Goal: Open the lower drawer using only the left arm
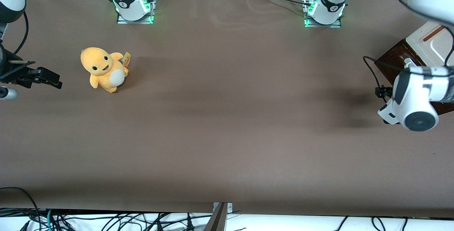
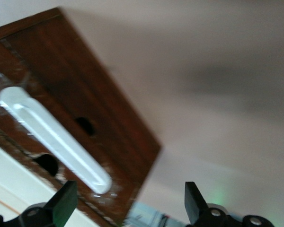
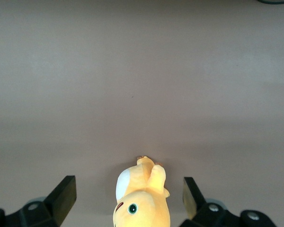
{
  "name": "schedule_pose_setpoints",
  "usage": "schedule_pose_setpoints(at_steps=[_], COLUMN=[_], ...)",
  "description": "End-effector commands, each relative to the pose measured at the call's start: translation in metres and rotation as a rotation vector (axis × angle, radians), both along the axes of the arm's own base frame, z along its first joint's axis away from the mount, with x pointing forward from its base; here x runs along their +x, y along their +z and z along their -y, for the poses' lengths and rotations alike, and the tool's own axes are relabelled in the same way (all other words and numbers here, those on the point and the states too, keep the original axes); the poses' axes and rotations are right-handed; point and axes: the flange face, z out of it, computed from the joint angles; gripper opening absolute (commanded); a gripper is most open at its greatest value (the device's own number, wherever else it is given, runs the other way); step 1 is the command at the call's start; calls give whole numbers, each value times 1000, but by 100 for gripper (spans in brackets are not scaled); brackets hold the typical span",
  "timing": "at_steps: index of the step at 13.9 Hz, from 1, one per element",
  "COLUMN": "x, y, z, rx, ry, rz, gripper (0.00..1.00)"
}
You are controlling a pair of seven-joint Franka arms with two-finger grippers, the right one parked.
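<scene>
At the working arm's end of the table stands the cabinet, with its cream-white upper part (image 1: 427, 41) over the dark brown lower drawer (image 1: 393, 59). The left arm's white wrist (image 1: 415, 96) hangs just in front of it and hides the fingers in the front view. In the left wrist view the drawer's dark front (image 2: 85, 85) fills the near field, with the long white bar handle (image 2: 52, 137) lying slantwise across it. My gripper (image 2: 128, 205) is open, close to the drawer front. One end of the handle lies beyond the fingertips, in line with the gap, untouched.
A yellow plush toy (image 1: 104, 69) sits on the brown table (image 1: 227, 124) toward the parked arm's end. Two arm bases (image 1: 133, 2) (image 1: 324, 5) stand along the edge farthest from the front camera. Cables lie below the table's near edge (image 1: 142, 220).
</scene>
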Motion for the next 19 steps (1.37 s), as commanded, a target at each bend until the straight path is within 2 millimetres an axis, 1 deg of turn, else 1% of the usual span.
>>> schedule_pose_setpoints(at_steps=[1,4,7,11,12,13,14,15,16,17,18,19], x=[3,-3,-5,-8,-8,-8,-8,-8,-9,-9,-10,-9], y=[-25,-62,-76,-93,-97,-100,-101,-102,-104,-106,-109,-108], z=[-13,-33,-57,-70,-72,-73,-73,-73,-73,-73,-73,-72], rx=[127,302,431,511,521,529,530,532,530,529,529,536], ry=[-21,-57,-76,-99,-108,-118,-119,-122,-125,-126,-131,-143], rz=[-52,-110,-104,-114,-120,-125,-126,-128,-134,-136,-143,-148], gripper=[100,100,100,100,94,75,53,37,25,17,12,11])
